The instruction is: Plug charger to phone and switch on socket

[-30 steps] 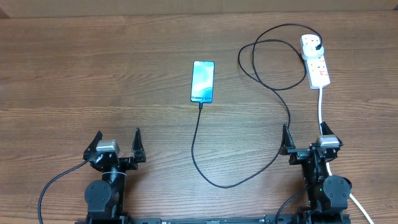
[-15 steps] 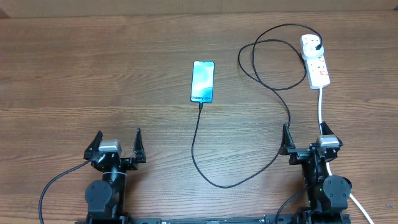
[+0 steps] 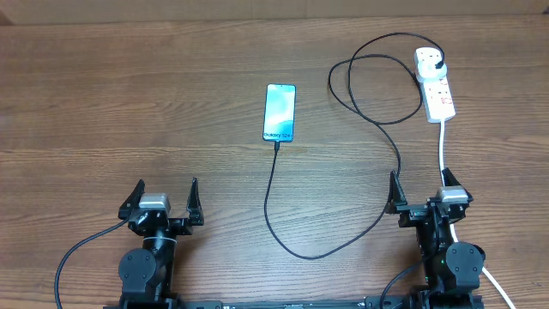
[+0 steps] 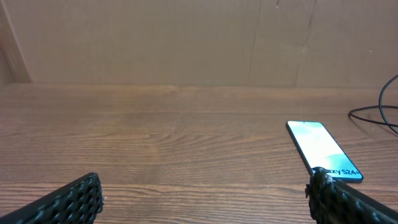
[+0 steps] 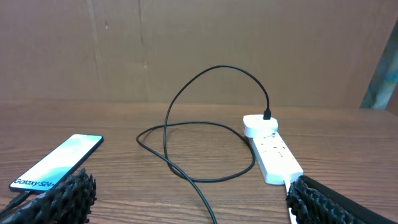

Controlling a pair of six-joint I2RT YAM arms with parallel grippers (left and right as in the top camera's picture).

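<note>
The phone (image 3: pixel 280 112) lies face up in the middle of the table, its blue screen lit; it also shows as the phone (image 4: pixel 320 149) and the phone (image 5: pixel 56 162). The charger (image 3: pixel 283 245) is a thin black cable whose tip meets the phone's lower edge; it loops toward me and right, and its black plug sits in the socket (image 3: pixel 434 83) at the far right. My left gripper (image 3: pixel 165 187) stands open near the front left, with nothing between its fingers (image 4: pixel 68 199). My right gripper (image 3: pixel 420 190) stands open at the front right, with the charger (image 5: pixel 186 124) lying on the table ahead of it.
The socket's thick white cord (image 3: pixel 443 150) runs from the socket (image 5: pixel 270 149) toward my right arm and passes beside its right finger (image 5: pixel 336 199). A brown cardboard wall (image 4: pixel 186 37) stands along the table's far edge.
My left gripper has shifted slightly to the right. The right gripper, phone, charger and socket have not moved.
</note>
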